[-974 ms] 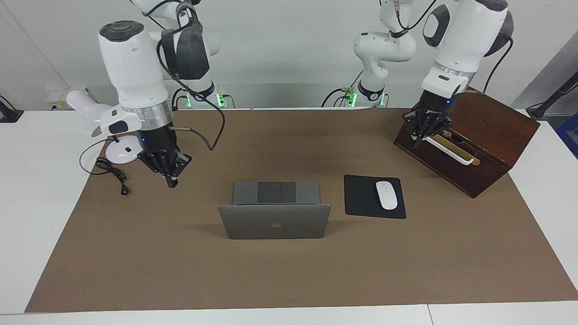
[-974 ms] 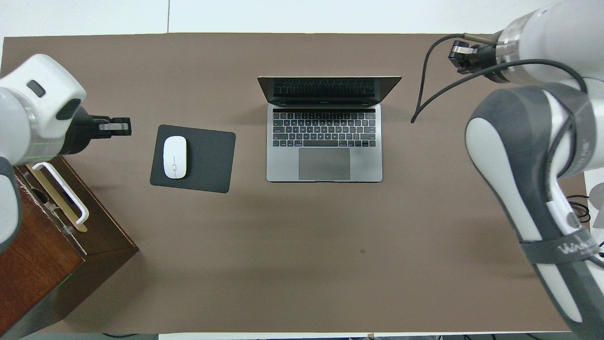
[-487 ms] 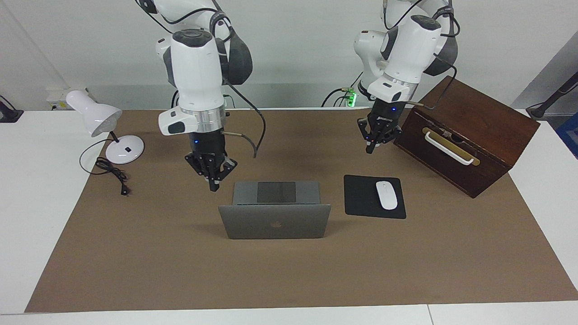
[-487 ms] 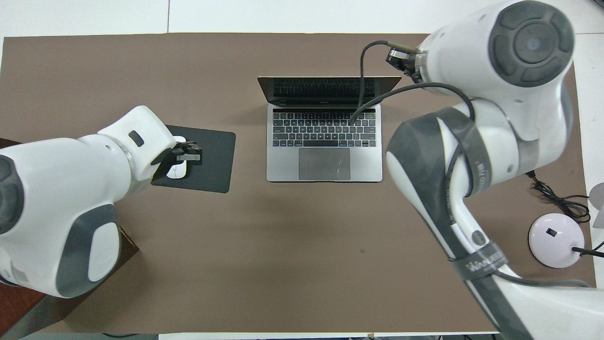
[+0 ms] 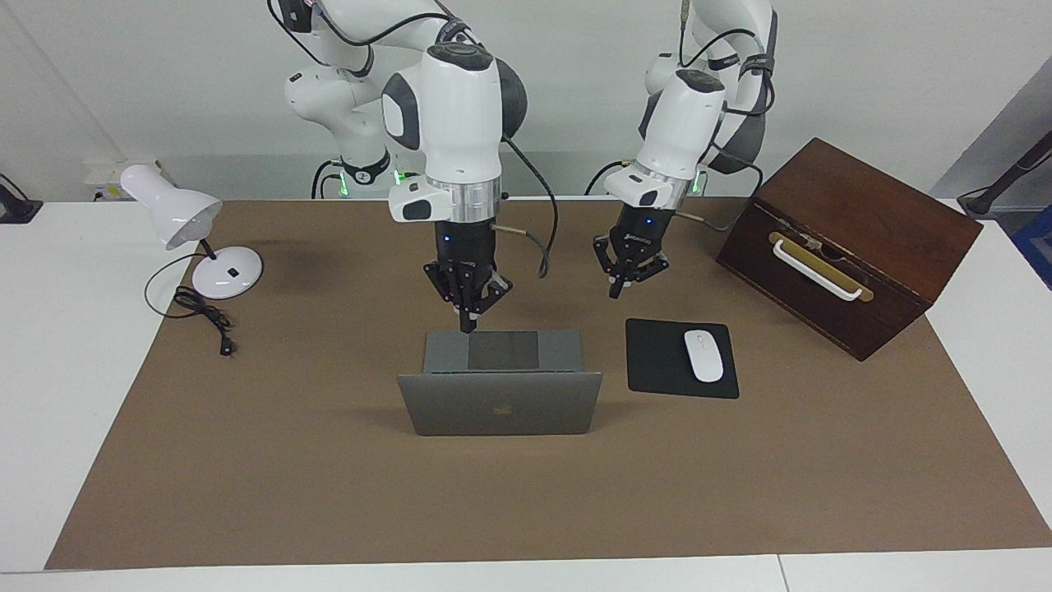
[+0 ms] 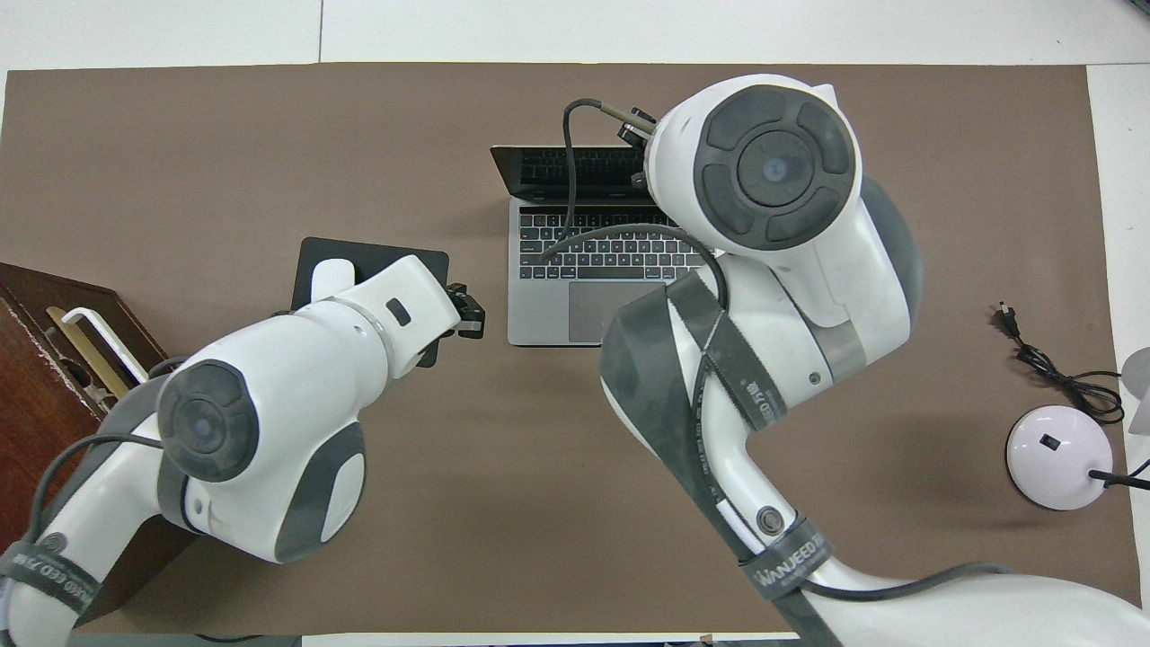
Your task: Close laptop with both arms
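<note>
The silver-grey laptop (image 5: 500,404) stands open in the middle of the brown mat, its lid upright with the logo facing away from the robots and its dark keyboard (image 6: 593,256) showing from above. My right gripper (image 5: 468,327) points down at a slant, shut and holding nothing, just over the edge of the laptop's base nearest the robots. In the overhead view the arm's own wrist hides it. My left gripper (image 5: 615,292) (image 6: 472,316) hangs shut and holding nothing above the mat, between the laptop and the mouse pad.
A black mouse pad (image 5: 657,358) with a white mouse (image 5: 703,355) lies beside the laptop toward the left arm's end. A brown wooden box (image 5: 855,247) stands farther that way. At the right arm's end are a white desk lamp (image 5: 173,215) and its cable (image 5: 201,316).
Both arms have swung in from the table's ends toward the laptop. The right gripper came from beside the lamp, the left from in front of the wooden box. Both stayed shut.
</note>
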{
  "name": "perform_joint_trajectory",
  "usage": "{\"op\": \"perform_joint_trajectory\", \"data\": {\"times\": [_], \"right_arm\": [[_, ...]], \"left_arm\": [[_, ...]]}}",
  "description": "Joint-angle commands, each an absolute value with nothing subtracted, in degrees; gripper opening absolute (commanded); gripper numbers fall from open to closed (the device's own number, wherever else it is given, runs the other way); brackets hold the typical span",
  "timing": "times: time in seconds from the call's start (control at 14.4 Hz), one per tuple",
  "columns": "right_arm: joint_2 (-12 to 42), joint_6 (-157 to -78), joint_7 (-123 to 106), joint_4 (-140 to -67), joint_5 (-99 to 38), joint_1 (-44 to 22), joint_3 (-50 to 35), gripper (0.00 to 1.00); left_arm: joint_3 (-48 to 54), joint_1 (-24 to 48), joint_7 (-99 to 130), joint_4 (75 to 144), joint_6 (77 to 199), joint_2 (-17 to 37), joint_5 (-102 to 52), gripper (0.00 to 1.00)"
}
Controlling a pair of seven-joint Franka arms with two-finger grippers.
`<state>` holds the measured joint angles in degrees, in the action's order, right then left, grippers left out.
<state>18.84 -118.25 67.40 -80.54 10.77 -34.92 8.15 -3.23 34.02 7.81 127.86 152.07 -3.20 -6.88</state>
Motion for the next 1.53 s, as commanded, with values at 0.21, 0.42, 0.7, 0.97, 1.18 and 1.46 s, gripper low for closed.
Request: {"op": "perform_joint_trajectory", "data": {"times": [0.21, 0.42, 0.7, 0.97, 1.18, 1.46], "right_arm": [[22.1, -119.9, 77.5, -77.4, 12.0, -36.7, 7.9, 0.00], [22.4, -120.8, 75.0, -77.3, 13.2, -36.3, 8.1, 0.00], [22.5, -120.9, 61.5, -76.6, 16.6, -35.4, 8.2, 0.00], [23.6, -120.9, 41.9, -74.9, 20.1, -34.2, 8.6, 0.00], [27.1, -121.6, 36.2, -70.9, 23.4, -33.7, 8.6, 0.00], [31.6, -121.7, 36.1, -65.1, 23.7, -32.5, 8.6, 0.00]], "left_arm": [[-4.1, 38.0, 7.2, 133.2, 165.1, 0.1, -7.8, 0.00], [-4.1, 38.1, 7.0, 133.4, 167.9, 1.7, -7.9, 0.00], [-4.1, 38.1, 5.3, 133.4, 170.9, 4.6, -7.8, 0.00], [-4.1, 39.3, 5.2, 133.5, 178.4, 10.5, -7.8, 0.00], [-4.1, 40.5, 5.3, 133.5, 183.6, 14.3, -7.8, 0.00], [-4.1, 42.0, 5.8, 134.8, 185.6, 15.0, -7.9, 0.00]]}}
